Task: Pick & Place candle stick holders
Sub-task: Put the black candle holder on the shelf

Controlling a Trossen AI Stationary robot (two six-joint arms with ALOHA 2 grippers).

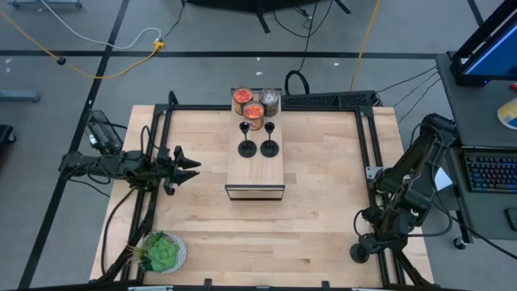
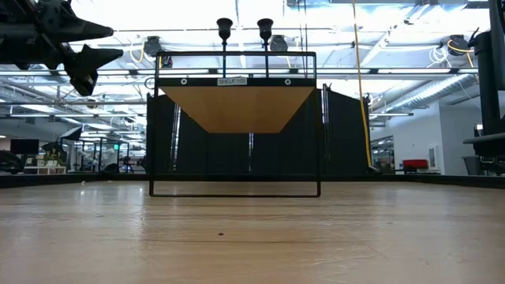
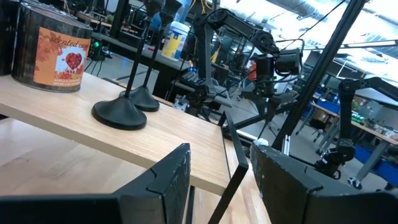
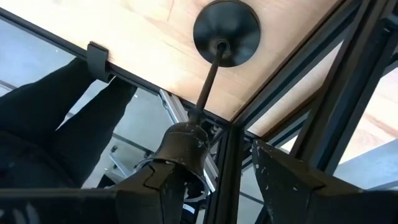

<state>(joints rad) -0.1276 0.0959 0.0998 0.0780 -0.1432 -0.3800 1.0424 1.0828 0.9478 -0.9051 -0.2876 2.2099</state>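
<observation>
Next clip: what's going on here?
Two candle stick holders stand on the small wooden shelf mid-table, in front of three jars. A third holder stands at the table's corner by the right arm, with the right gripper above its cup, jaws open. The left gripper hovers left of the shelf, jaws open, holding nothing.

Even overhead light falls from above. In the low view, ceiling lamps [image 2: 371,12] glare white, leaving the shelf [image 2: 235,106] backlit; the near counter [image 2: 252,244] blurs.
</observation>
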